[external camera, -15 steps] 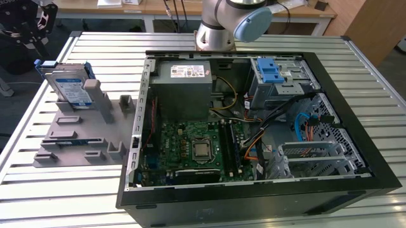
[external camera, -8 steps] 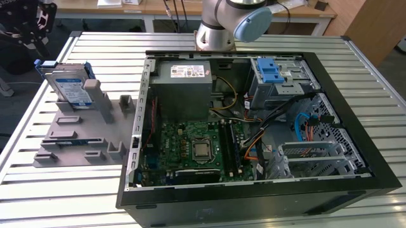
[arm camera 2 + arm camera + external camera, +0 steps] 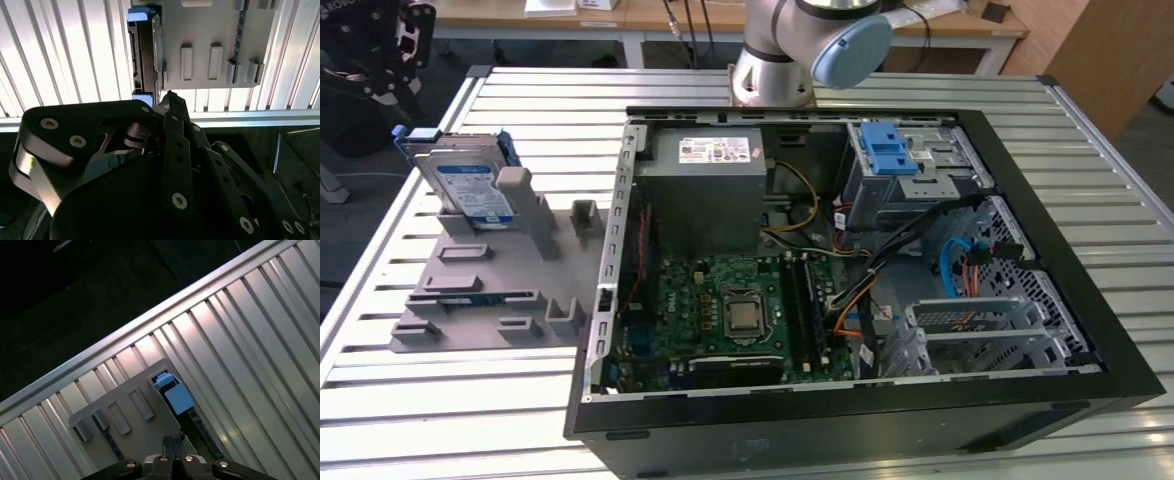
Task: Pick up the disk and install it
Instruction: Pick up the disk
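The disk [image 3: 460,182] stands on edge in a slot of a grey holder [image 3: 478,300]. It sits near the edge of the slatted surface [image 3: 447,400] at the exterior view's left, toward the far corner. An open computer case [image 3: 854,270] lies just beside the holder, across the middle of the surface. The tool [image 3: 172,442] hangs above that edge, apart from the disk, its fingers drawn together on nothing. The arm's base [image 3: 771,75] stands at the far edge.

Below the black gripper [image 3: 173,441] the silver, blue-railed disk [image 3: 464,185] stands on edge in a grey plastic fixture [image 3: 480,300], upper rail open to the air; a grey post [image 3: 518,208] crowds one face; bare ribbed metal table [image 3: 454,400] flanks the other; the open black computer case [image 3: 854,425] stands well apart.
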{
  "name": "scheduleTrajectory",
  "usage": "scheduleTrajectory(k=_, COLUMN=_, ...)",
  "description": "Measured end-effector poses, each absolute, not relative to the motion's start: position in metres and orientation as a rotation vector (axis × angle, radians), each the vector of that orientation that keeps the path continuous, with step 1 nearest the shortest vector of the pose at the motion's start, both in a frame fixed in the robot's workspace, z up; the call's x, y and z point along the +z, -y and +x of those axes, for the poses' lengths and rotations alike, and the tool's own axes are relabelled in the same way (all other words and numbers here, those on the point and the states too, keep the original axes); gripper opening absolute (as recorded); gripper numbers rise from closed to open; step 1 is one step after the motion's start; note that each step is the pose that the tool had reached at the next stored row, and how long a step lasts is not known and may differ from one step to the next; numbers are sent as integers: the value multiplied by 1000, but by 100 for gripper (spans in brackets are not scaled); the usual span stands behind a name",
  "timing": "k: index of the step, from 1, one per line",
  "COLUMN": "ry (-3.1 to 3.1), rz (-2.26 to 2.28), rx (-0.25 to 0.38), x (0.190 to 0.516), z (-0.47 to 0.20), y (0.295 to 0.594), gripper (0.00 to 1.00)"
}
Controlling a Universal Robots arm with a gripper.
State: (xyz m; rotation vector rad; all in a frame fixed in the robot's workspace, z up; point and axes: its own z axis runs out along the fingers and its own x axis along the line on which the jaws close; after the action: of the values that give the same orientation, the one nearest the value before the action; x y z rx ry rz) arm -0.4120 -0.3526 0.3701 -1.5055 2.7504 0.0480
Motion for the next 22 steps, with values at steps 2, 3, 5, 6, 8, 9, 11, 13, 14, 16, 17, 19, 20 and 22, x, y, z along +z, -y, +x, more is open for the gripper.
scheduleTrajectory(k=2, ry=-2725, rz=-1552, rx=48, x=370, z=-412, y=353, gripper=11)
scheduleTrajectory(k=3, ry=-2714, rz=-1572, rx=48, x=370, z=-412, y=353, gripper=11)
scheduleTrajectory(k=5, ry=-2694, rz=-1606, rx=48, x=370, z=-412, y=352, gripper=11)
scheduleTrajectory(k=6, ry=-2688, rz=-1617, rx=48, x=370, z=-412, y=352, gripper=11)
scheduleTrajectory(k=8, ry=-2676, rz=-1637, rx=48, x=370, z=-412, y=352, gripper=11)
scheduleTrajectory(k=9, ry=-2671, rz=-1646, rx=48, x=370, z=-412, y=352, gripper=11)
scheduleTrajectory(k=11, ry=-2661, rz=-1662, rx=48, x=369, z=-412, y=352, gripper=11)
scheduleTrajectory(k=13, ry=-2654, rz=-1674, rx=48, x=369, z=-412, y=351, gripper=11)
scheduleTrajectory(k=14, ry=-2650, rz=-1680, rx=48, x=369, z=-412, y=351, gripper=11)
scheduleTrajectory(k=16, ry=-2642, rz=-1693, rx=48, x=369, z=-412, y=351, gripper=11)
scheduleTrajectory(k=17, ry=-2637, rz=-1700, rx=49, x=369, z=-412, y=351, gripper=11)
scheduleTrajectory(k=19, ry=-2620, rz=-1728, rx=49, x=369, z=-412, y=351, gripper=11)
scheduleTrajectory(k=20, ry=-2610, rz=-1742, rx=49, x=369, z=-412, y=351, gripper=11)
scheduleTrajectory(k=22, ry=-2592, rz=-1770, rx=49, x=369, z=-412, y=351, gripper=11)
